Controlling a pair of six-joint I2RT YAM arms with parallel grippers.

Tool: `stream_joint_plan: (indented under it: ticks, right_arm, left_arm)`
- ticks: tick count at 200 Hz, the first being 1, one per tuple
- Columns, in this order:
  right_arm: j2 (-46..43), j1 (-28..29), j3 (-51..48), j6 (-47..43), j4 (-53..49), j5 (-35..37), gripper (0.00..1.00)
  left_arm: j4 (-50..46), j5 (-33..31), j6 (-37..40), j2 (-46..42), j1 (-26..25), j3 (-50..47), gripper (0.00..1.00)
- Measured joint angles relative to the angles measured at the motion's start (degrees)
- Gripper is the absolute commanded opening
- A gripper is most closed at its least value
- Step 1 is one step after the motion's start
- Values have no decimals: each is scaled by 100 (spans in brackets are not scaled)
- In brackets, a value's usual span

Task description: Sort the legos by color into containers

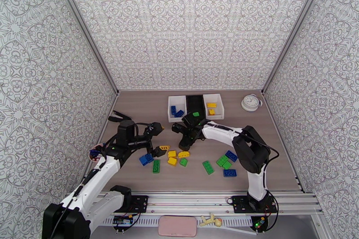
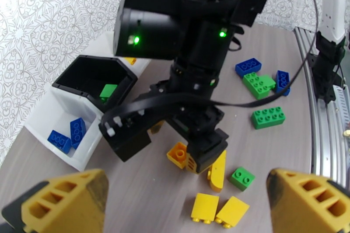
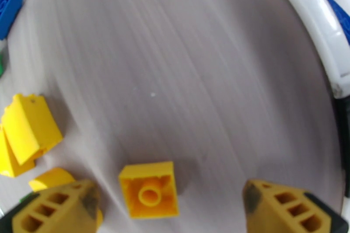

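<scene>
so, right gripper: jaws were wide open above a small square yellow plastic brick
yellow brick: lay upside down on the table
left gripper: jaws were open, held nothing

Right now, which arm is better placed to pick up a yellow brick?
Right. The right gripper, open, hangs over an upturned yellow brick lying between its fingers. The left gripper, also open, is off to the side.
</scene>
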Motion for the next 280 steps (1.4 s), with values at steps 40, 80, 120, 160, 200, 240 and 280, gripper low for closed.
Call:
stream_joint_plan:
  ticks: [40,80,120,160,200,240,280]
  right_arm:
    - [181,0,63,68,4,33,77]
    - [208,0,63,179,59,205,61]
    - [205,0,61,267,184,302,37]
    - [83,-26,-116,363,442,350,33]
    - [-638,-271,-638,732,1145,472,29]
    - [-1174,-933,-828,1388,2369,710,29]
    - [-831,-1486,-308,1554,2796,841,29]
  left_arm:
    - [0,22,0,24,0,0,100]
    - [2,20,0,24,0,0,100]
    - [-4,24,2,24,0,35,100]
    - [4,7,28,22,0,35,100]
    - [11,-573,13,2,-164,39,100]
    - [308,-1567,-369,-52,-909,83,100]
    - [1067,-2776,-874,138,-1875,144,100]
